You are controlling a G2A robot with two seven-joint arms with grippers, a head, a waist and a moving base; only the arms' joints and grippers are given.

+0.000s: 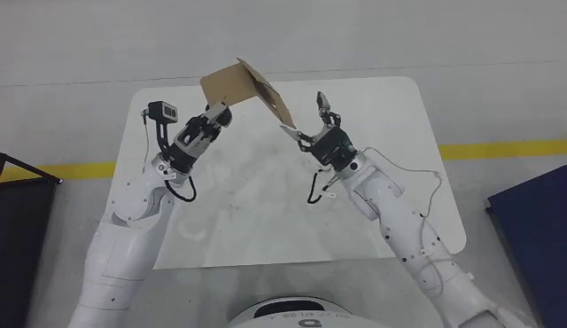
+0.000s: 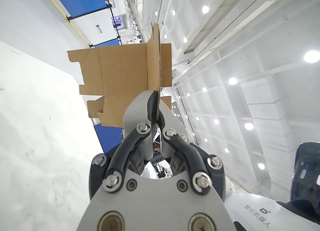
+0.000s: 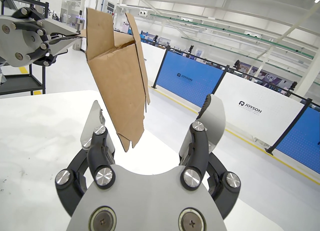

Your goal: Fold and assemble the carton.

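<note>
A brown cardboard carton (image 1: 248, 90), partly folded, hangs in the air above the far part of the white table (image 1: 266, 230). My left gripper (image 1: 221, 109) is shut on one edge of the carton (image 2: 120, 72), pinching the board between its fingertips (image 2: 153, 107). My right gripper (image 1: 310, 120) stands open just below the carton's other side, and the lower flaps of the carton (image 3: 120, 84) hang between its spread fingers (image 3: 215, 109) without touching them. The left gripper (image 3: 75, 35) also appears farther off in the right wrist view, clamped on the carton's edge.
The table's far edge lies right under the carton. A yellow floor line (image 1: 505, 149) runs beside the table. Blue partition panels (image 3: 190, 79) stand beyond it, a dark rack (image 3: 22, 77) stands off to one side, and a blue object (image 1: 540, 230) sits on the floor.
</note>
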